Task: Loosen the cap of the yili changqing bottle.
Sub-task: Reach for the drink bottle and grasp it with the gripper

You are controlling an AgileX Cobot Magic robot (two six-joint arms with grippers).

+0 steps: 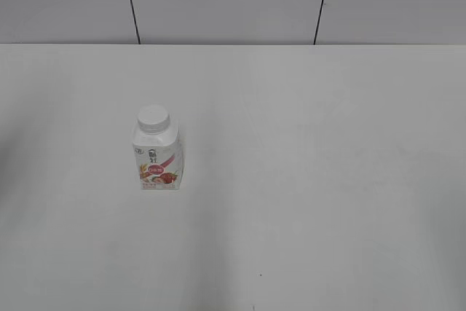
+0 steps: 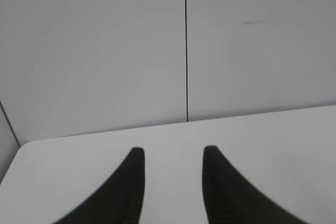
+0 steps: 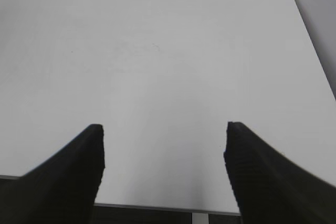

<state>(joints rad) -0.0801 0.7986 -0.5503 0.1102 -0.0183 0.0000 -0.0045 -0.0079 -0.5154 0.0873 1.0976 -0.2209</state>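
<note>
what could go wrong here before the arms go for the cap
1. The bottle stands free and upright on the table; a sideways nudge could tip it.
2. Neither wrist view shows the bottle, so both grippers, left and right, approach without close sight.
3. Twisting the cap unheld would probably spin the bottle.

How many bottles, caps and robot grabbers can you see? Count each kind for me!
Bottles: 1, the yili changqing bottle
Caps: 1, the cap
Grabbers: 2, the left gripper and the right gripper
Total: 4
</note>
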